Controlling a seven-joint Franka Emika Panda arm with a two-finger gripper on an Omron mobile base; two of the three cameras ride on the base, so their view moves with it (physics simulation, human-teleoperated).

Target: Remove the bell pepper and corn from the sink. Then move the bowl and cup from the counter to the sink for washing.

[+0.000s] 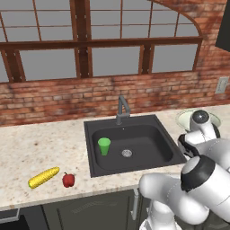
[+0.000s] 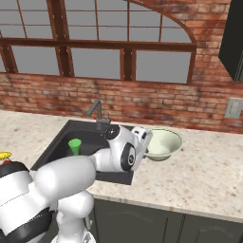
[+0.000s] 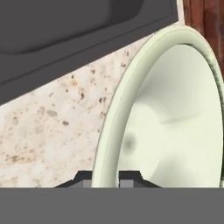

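A: Base cams? Both look forward-down; both catch the dark rectangular sink basin point(image 1: 134, 148) and beige speckled stone counter point(image 2: 209, 166).
B: Hand cam sits close on the pale green-white round bowl point(image 3: 175, 118) rim.

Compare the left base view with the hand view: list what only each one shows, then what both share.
Left base view alone: the corn and bell pepper lying on the counter left of the sink, the cup standing in the basin, and the faucet.

Hand view alone: the fingertips straddling the bowl's near rim.

Both: the bowl, sink and counter.
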